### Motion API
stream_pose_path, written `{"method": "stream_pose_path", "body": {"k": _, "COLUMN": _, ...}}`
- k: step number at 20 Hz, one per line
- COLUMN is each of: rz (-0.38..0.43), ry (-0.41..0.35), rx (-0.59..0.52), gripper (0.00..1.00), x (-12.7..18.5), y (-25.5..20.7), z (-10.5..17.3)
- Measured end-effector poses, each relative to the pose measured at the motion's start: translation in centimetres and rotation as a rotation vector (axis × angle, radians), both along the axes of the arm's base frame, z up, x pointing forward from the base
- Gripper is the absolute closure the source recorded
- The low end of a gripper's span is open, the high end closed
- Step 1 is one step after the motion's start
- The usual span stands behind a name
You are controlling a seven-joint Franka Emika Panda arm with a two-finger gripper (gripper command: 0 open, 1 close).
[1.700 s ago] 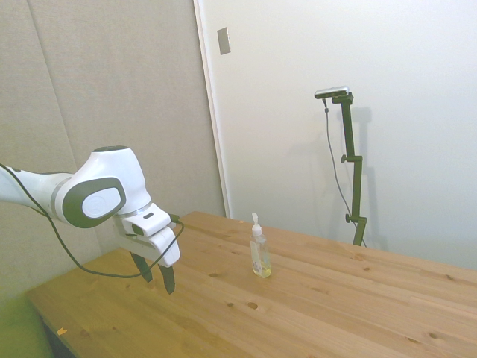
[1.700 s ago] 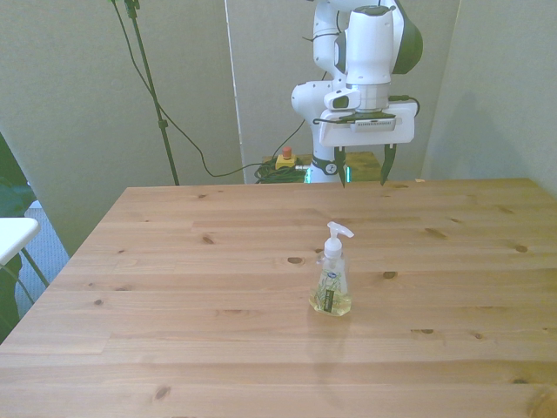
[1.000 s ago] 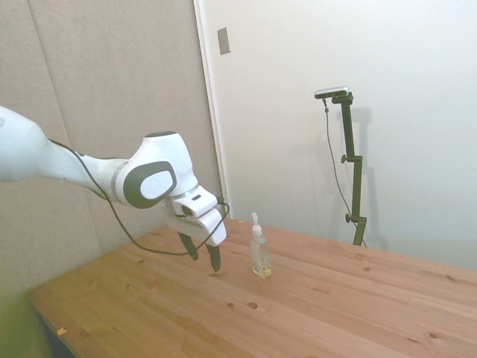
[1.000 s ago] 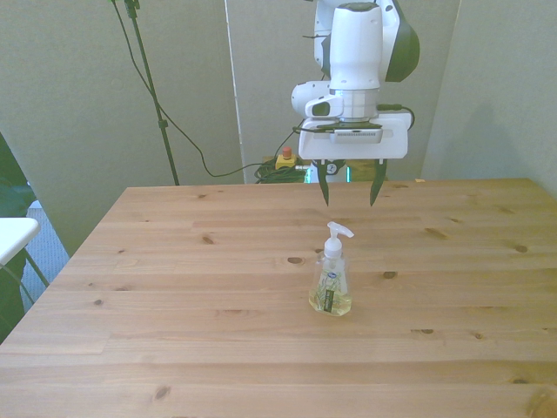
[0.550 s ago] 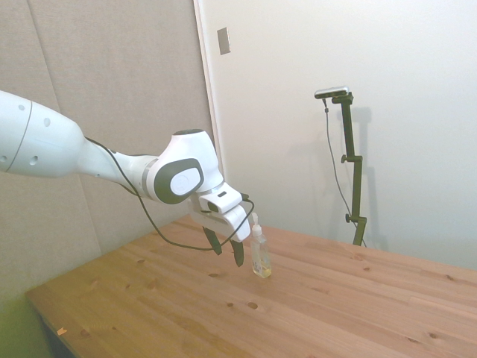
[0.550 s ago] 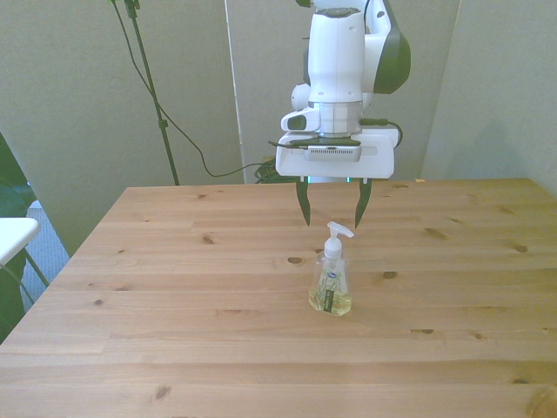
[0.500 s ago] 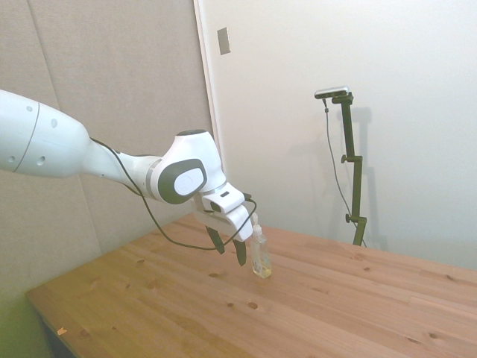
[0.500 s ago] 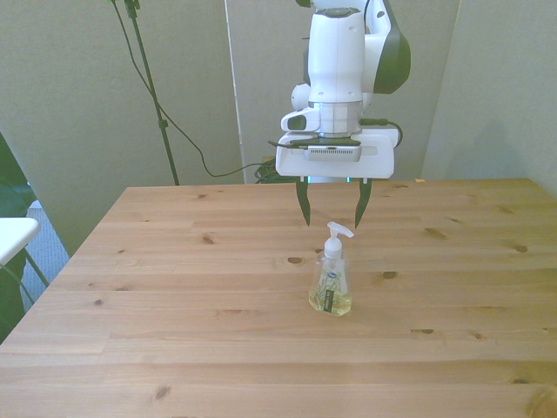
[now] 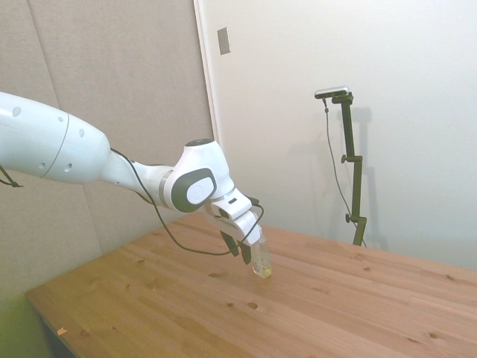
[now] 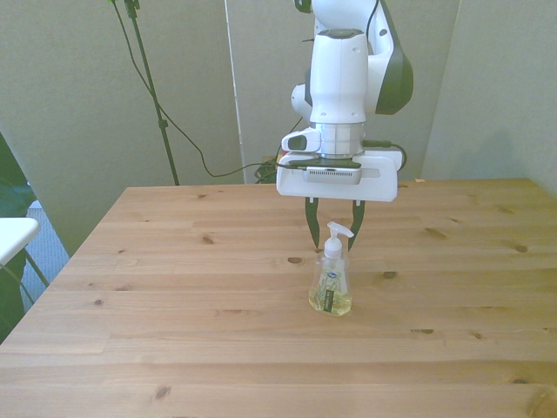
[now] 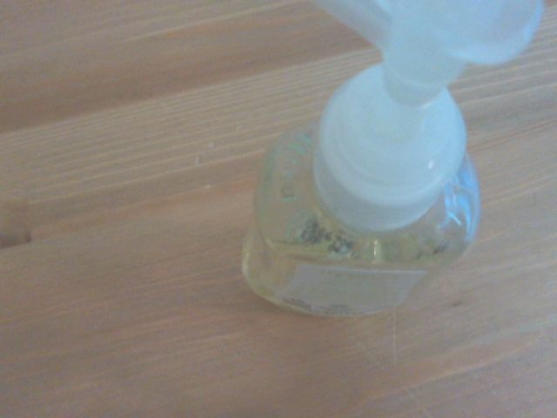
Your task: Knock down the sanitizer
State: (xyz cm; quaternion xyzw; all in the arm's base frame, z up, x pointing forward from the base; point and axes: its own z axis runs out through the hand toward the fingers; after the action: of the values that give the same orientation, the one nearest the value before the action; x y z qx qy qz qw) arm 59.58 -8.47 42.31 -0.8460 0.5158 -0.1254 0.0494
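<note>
The sanitizer [image 10: 332, 280] stands upright near the middle of the wooden table [image 10: 174, 305]. It is a small clear bottle with yellowish liquid, a white pump top and a pale label. My gripper [image 10: 333, 242] is open and tilted down over it, with both dark fingers still behind the bottle. I cannot tell whether a finger touches the bottle. In the side view the gripper [image 9: 240, 255] covers the bottle's top, and only the lower part of the sanitizer [image 9: 261, 265] shows. From the wrist view the sanitizer [image 11: 365, 226] is seen close up from above.
The table [image 9: 335, 298] stretches wide on all sides of the bottle. A white object [image 10: 13, 237] sits beyond the table's edge at the front view's left. Walls rise close behind the table.
The arm has reached out across the table. The open fingers, which were behind the bottle, are now closer to it but still behind it. The bottle has stayed upright in place.
</note>
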Motion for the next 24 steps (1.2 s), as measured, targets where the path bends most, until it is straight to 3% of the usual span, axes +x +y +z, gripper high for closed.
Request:
{"method": "stream_pose_path", "body": {"k": 15, "rz": -0.052, "ry": -0.064, "rx": -0.009, "gripper": 1.0, "x": 2.8, "y": 0.4, "z": 0.3}}
{"method": "stream_pose_path", "body": {"k": 24, "rz": -0.157, "ry": -0.136, "rx": -0.029, "gripper": 1.0, "x": 5.2, "y": -3.5, "z": 1.8}}
